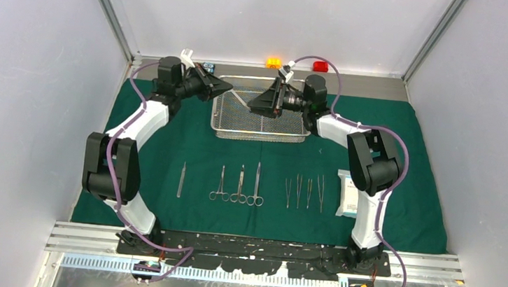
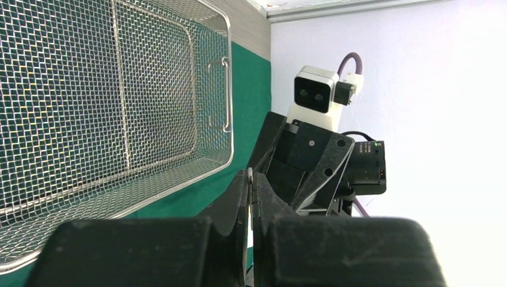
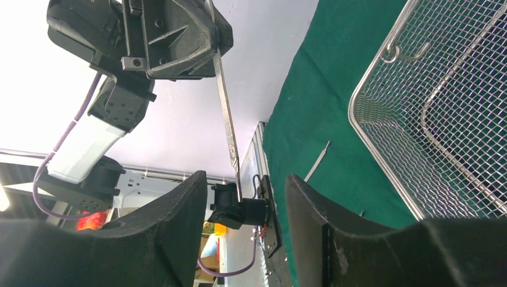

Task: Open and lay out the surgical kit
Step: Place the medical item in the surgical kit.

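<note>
Rect. silver mesh tray (image 1: 259,135), fine wire grid w/ rounded rim & drop handles, sits at far centre of the dk green cloth wrap (image 1: 166,146), which lies spread flat and matte. L gripper (image 2: 250,185): black fingers pressed together, clamped on a flat steel tool (image 3: 226,113), a thin narrow strip w/ brushed finish, held over the tray's left part and sticking out toward R gripper (image 3: 246,194). R gripper's fingers stand apart; the tool's free tip sits in the gap betw. them, and contact w/ either pad can't be told. Along the cloth's near part runs a row of slim steel pieces, all lengthwise, apart from ea. other: one plain straight bar (image 1: 181,180) at left, three ring-handled scissors/forceps (image 1: 239,184) in the middle, four tweezers (image 1: 309,193) at right. A flat white-blue packet (image 1: 349,195) lies just right of the tweezers, partly behind the R arm (image 1: 373,162). Beyond the cloth, by the back wall: orange block (image 1: 273,62), red block (image 1: 320,66), black-blue block (image 1: 207,66).
</note>
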Available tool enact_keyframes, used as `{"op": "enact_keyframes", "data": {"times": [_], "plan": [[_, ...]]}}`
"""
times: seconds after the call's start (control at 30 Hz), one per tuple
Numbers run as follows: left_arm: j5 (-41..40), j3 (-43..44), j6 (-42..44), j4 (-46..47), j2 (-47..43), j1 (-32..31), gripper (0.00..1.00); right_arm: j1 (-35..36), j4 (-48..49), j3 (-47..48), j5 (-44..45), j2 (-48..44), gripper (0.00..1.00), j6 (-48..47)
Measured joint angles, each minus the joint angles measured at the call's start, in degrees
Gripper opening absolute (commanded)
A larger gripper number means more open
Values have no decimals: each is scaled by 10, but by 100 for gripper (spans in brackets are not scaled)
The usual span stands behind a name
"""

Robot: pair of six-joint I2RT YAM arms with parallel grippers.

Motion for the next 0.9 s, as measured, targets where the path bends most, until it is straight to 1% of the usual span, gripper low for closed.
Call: {"op": "enact_keyframes", "data": {"times": [0.2,0.3,0.5,0.83,0.9], "plan": [[-1,-4,1,12,0,0,0,6,16,0,-4,7,39,13],[-2,-7,1,16,0,0,0,11,24,0,-8,10,34,20],[-2,-9,4,20,0,0,0,19,45,0,-17,26,21,39],[-6,-13,17,21,-1,0,0,19,67,2,-22,33,19,60],[-6,-15,16,21,-1,0,0,19,68,2,-23,34,15,63]]}}
